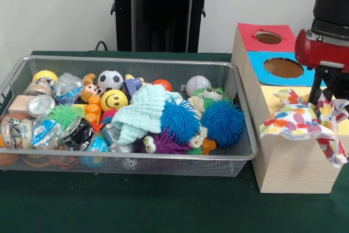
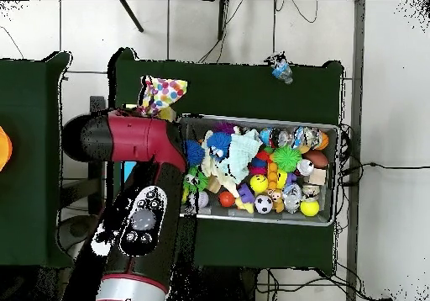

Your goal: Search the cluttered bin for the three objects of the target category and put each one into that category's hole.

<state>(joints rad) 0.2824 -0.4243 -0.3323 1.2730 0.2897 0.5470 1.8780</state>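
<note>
The wire mesh bin (image 1: 246,151) is full of toys, in the overhead view too (image 2: 329,215). One polka-dot cloth (image 1: 297,121) is held over the yellow end of the wooden box (image 1: 292,170) and hangs over its front edge. It covers the yellow-surround hole; only bare yellow paper (image 1: 271,95) shows. My gripper (image 1: 327,97) is closed on the cloth's gathered middle, holding it. In the overhead view the cloth (image 2: 164,91) lies just beyond my red arm (image 2: 126,138), which hides the gripper. I see no other polka-dot cloth in the bin.
A mint-green cloth (image 1: 143,114) lies on top of the toys mid-bin, beside two blue spiky balls (image 1: 222,122). Behind the yellow end are the blue-surround hole (image 1: 283,67) and the red-surround hole (image 1: 268,37). A small packet (image 2: 281,67) lies on the green table.
</note>
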